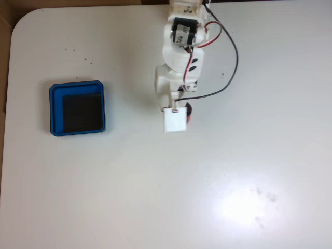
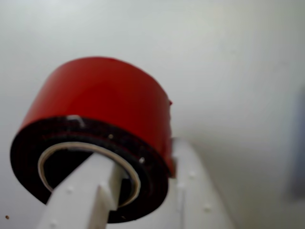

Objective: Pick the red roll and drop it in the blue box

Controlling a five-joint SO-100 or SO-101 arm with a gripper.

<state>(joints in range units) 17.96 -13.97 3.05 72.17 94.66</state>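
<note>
In the wrist view, the red roll (image 2: 102,112) sat right against the lens, 1 white finger (image 2: 88,191) pushed through its central hole and the other pressed on the red outer wall, so the gripper (image 2: 143,176) was pinched closed on the roll's wall. Behind it lay the pale table (image 2: 228,57), blurred, and whether the roll was clear of the surface could not be told.

In the fixed view, the gripper (image 1: 179,114) sat under a white block near the table's middle, with a sliver of the red roll (image 1: 188,113) showing at its right edge. The blue box (image 1: 77,108) lay well apart to the left in that view.

The carry looked like the step in hand. It would go best with the pinch kept firm, the roll lifted higher than the box's raised rim, swung left, and released only once centred over the black floor.
</note>
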